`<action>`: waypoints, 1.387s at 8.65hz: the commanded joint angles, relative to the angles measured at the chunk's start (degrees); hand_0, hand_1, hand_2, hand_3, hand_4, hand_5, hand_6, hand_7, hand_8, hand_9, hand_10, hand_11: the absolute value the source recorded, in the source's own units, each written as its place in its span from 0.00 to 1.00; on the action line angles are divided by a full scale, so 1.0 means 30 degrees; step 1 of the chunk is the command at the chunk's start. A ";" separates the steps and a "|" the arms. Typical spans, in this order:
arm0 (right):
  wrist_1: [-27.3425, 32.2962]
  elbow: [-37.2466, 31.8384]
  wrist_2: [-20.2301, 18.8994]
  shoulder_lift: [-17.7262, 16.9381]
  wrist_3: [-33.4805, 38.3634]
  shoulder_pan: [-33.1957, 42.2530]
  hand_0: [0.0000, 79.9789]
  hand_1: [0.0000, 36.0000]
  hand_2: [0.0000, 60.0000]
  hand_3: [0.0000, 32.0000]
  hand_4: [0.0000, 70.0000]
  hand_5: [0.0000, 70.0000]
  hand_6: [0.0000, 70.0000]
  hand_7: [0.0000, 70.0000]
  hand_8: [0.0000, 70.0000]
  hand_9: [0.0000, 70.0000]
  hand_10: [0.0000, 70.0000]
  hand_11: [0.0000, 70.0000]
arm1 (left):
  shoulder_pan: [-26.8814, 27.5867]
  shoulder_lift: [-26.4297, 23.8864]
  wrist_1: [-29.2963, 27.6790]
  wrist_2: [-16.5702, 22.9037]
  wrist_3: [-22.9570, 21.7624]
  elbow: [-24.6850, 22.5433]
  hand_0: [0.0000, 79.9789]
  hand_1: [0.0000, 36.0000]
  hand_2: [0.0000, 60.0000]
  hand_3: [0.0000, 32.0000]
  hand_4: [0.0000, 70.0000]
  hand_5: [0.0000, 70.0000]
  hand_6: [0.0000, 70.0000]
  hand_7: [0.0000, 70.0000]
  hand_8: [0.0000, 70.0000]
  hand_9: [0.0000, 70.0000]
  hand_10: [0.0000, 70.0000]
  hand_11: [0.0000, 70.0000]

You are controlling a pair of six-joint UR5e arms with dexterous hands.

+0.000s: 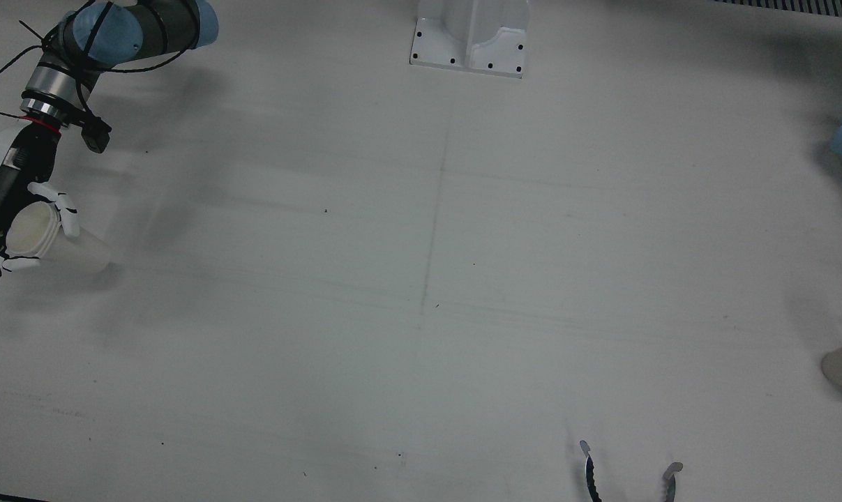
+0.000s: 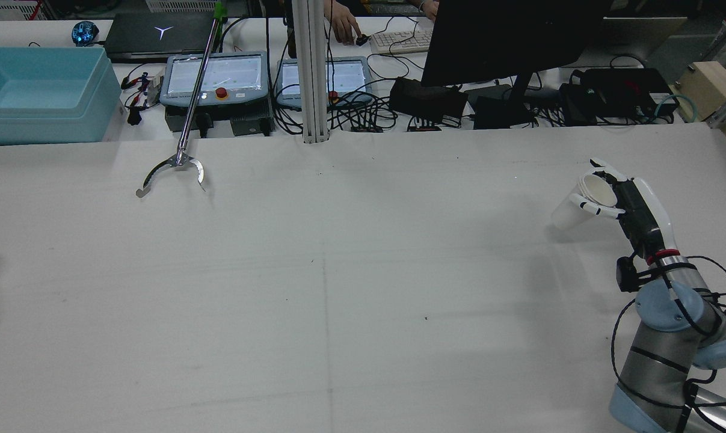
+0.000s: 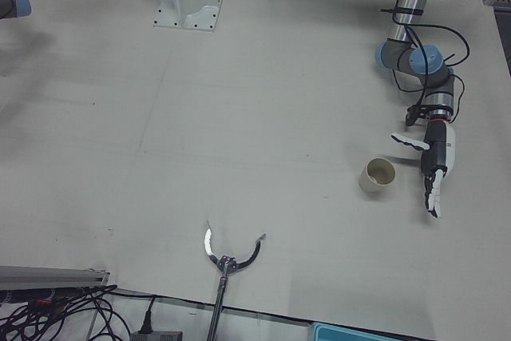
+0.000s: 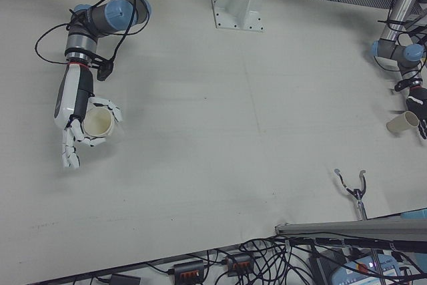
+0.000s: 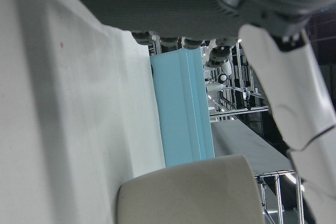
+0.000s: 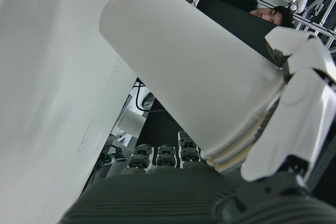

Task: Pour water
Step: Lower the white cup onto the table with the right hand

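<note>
- More than two pale, tapered paper cups: the held nested stack, smooth and white, fills the right hand view, clasped near its rim by the right hand [image 4: 77, 125] and tilted above the table [image 1: 421, 279].
- The standing cup [image 3: 377, 175] sits upright beside the left hand [image 3: 435, 169], whose fingers are spread, holding nothing.
- One metal reacher claw [image 3: 231, 251] lies near the front edge.
- No cup's contents can be made out.

No legible words, brand names or numbers are shown in any view. One sign alone can be made out: a pale three-pointed emblem printed on the lid of a closed black laptop [image 2: 158, 35] at the far edge of the rear view. The two teach pendant screens [image 2: 215, 72] beside it are too small to be read.
</note>
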 commanded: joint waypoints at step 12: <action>-0.1476 -0.1068 -0.0329 -0.0819 0.0034 -0.0026 0.62 0.58 0.53 0.00 0.37 0.96 0.15 0.29 0.02 0.06 0.03 0.06 | 0.0128 0.0647 -0.0085 0.0000 -0.0243 -0.0233 0.62 0.20 0.00 0.00 0.23 0.00 0.00 0.02 0.00 0.00 0.02 0.05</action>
